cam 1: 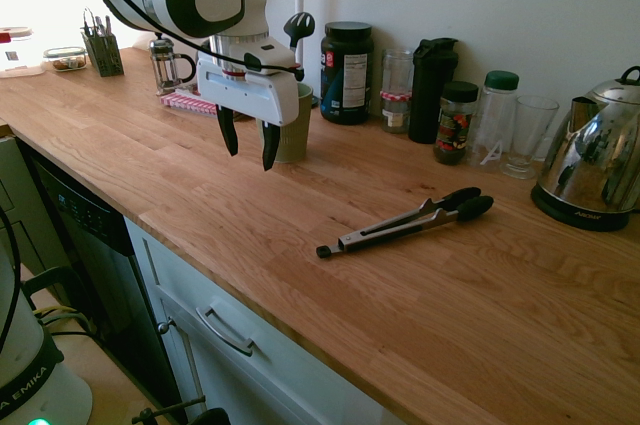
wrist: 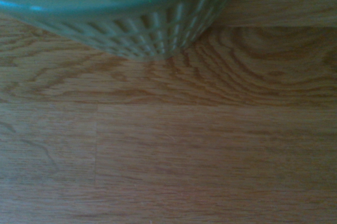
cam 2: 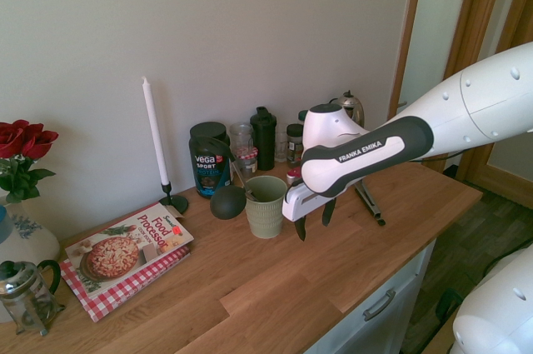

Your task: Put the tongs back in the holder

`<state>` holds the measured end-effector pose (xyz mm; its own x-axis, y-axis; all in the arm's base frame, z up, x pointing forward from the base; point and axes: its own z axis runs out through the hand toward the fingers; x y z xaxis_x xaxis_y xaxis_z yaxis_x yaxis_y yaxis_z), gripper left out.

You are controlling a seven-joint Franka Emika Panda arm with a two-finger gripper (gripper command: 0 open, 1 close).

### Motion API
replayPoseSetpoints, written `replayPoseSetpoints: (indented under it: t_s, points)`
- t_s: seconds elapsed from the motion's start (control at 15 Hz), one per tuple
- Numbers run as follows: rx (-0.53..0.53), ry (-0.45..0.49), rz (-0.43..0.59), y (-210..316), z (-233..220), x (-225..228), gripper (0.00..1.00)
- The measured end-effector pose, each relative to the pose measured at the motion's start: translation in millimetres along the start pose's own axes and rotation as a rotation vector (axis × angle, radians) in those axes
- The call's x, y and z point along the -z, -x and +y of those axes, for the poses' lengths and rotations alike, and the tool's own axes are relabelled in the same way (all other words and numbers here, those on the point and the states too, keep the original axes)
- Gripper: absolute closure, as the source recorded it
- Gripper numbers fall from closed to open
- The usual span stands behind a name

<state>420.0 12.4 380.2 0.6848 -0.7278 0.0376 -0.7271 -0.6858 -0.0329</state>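
Observation:
The tongs [cam 1: 405,225] lie flat on the wooden counter [cam 1: 480,315], black tips pointing toward the back wall. In the second exterior view only a short piece of the tongs [cam 2: 370,203] shows behind the arm. The holder [cam 2: 266,206], an olive-green ribbed cup, stands upright with a black spoon [cam 2: 226,202] leaning out of it. My gripper [cam 1: 248,152] hangs open and empty above the counter, just in front of the holder [cam 1: 297,135] and well left of the tongs. The wrist view shows the holder's rim [wrist: 105,0] from close above bare wood.
Along the back wall stand a black protein tub [cam 1: 346,73], a black shaker bottle [cam 1: 431,85], jars, a drinking glass [cam 1: 524,135] and a steel kettle [cam 1: 598,150]. A cookbook [cam 2: 125,254], French press [cam 2: 29,291], candle [cam 2: 156,146] and cutlery caddy [cam 1: 102,50] sit further along.

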Motion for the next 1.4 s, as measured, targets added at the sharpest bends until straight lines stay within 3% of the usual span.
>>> replayPoseSetpoints:
  t_s: [0.2, 0.33, 0.47, 0.67, 0.93, 1.4]
  points:
    - [-0.009, -0.004, -0.006, -3, -1, -1, 0.0]
    - [-0.038, -0.028, 0.011, -20, -1, 24, 0.0]
    - [-0.107, -0.048, 0.028, -52, 10, 64, 0.0]
    - [-0.301, -0.073, 0.034, -115, 40, 97, 0.0]
    - [-0.484, -0.073, 0.014, -204, 67, 67, 0.0]
    - [-0.568, -0.022, -0.017, -271, 98, 6, 0.0]
